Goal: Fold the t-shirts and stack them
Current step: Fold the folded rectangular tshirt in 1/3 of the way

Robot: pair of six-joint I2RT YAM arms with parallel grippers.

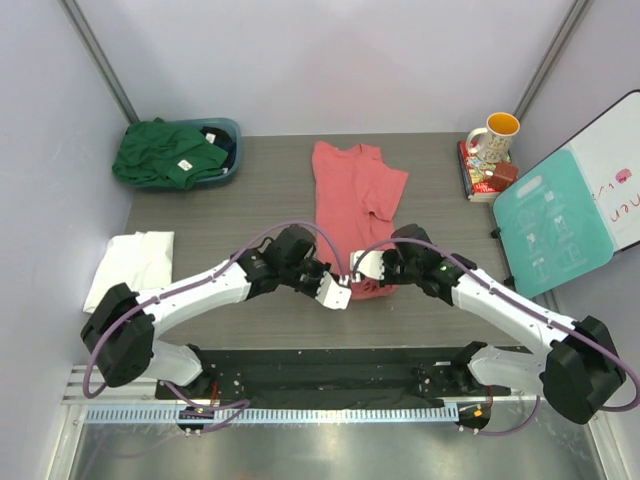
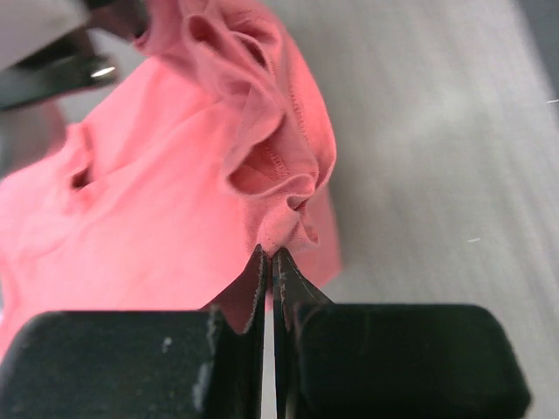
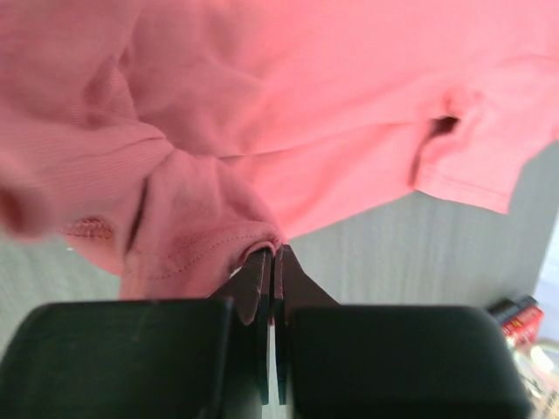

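A coral-red t-shirt (image 1: 350,190) lies lengthwise in the middle of the table, its near end bunched up and lifted. My left gripper (image 1: 335,291) is shut on a gathered fold of that end (image 2: 269,253). Right beside it, my right gripper (image 1: 363,268) is shut on the stitched hem (image 3: 273,251). In both wrist views the red cloth (image 2: 157,218) (image 3: 306,105) spreads away beyond the fingertips. A folded white t-shirt (image 1: 130,262) rests at the table's left edge. A dark green t-shirt (image 1: 165,152) is heaped in the teal tub (image 1: 233,130) at the far left.
At the far right, a yellow-lined mug (image 1: 493,135) stands on a stack of books (image 1: 478,172). A teal board (image 1: 550,225) leans against a whiteboard at the right edge. Grey walls close in the table on three sides.
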